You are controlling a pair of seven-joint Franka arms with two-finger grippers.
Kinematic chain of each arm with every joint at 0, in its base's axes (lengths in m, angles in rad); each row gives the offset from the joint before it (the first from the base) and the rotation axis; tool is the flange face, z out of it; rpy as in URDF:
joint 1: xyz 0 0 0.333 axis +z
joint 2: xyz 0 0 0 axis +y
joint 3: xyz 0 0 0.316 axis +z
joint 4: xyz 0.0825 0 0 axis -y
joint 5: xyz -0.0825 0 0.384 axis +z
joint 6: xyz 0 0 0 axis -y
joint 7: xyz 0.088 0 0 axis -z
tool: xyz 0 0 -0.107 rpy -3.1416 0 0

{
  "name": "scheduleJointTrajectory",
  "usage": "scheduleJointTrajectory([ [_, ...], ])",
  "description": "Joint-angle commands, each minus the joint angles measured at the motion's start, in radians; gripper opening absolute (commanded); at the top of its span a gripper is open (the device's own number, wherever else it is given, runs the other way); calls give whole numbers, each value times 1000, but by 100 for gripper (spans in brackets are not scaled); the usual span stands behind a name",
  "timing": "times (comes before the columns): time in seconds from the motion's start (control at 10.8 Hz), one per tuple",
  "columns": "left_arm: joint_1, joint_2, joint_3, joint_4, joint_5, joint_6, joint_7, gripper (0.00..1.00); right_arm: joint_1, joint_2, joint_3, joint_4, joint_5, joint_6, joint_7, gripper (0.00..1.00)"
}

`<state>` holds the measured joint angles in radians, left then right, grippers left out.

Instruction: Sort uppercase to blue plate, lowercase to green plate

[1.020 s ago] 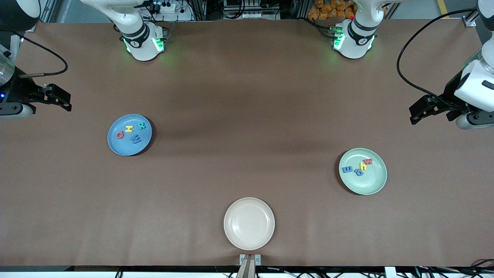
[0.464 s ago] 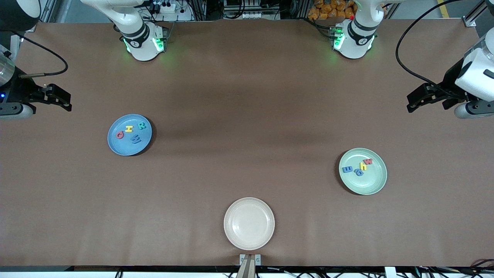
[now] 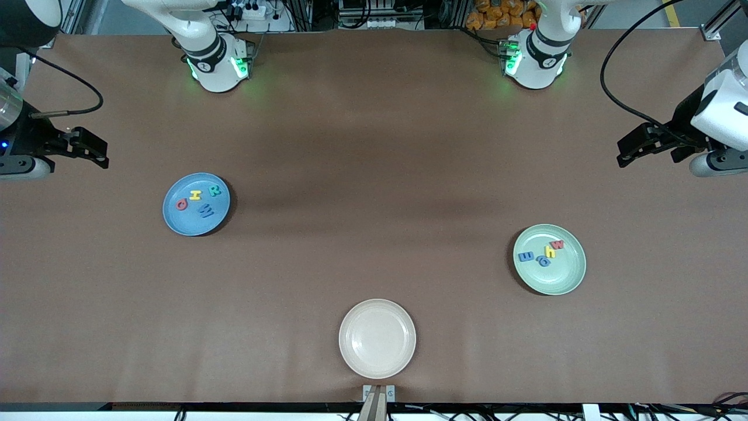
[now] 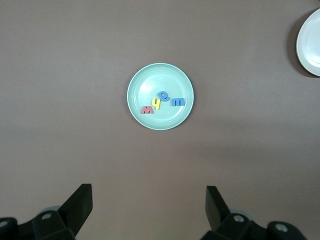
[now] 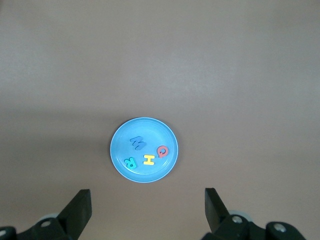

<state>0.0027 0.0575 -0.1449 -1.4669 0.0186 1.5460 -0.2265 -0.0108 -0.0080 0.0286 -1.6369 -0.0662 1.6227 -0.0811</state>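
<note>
The blue plate holds the red Q, yellow H, teal R and blue W. The green plate holds the blue m, blue a-like letter, yellow h and red w. My right gripper is open and empty, high over bare table at the right arm's end. The blue plate shows in its view. My left gripper is open and empty, high at the left arm's end. The green plate shows in its view.
An empty cream plate sits near the table's front edge, midway along it, and also shows in the left wrist view. Brown table covering lies between the plates. Both arm bases stand along the table's back edge.
My left gripper has drawn back a little toward the robots' side of the table. The right arm, the plates and the letters have not moved.
</note>
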Motion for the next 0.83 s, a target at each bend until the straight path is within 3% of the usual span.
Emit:
scheduleJointTrajectory([
  [0.0, -10, -8, 16, 10, -22, -21, 21, 100, 8, -15, -3, -15, -12, 6, 15, 100],
  [0.74, 2, -8, 36, 2, -20, -18, 56, 100, 9, -15, -3, -14, -12, 5, 15, 100],
])
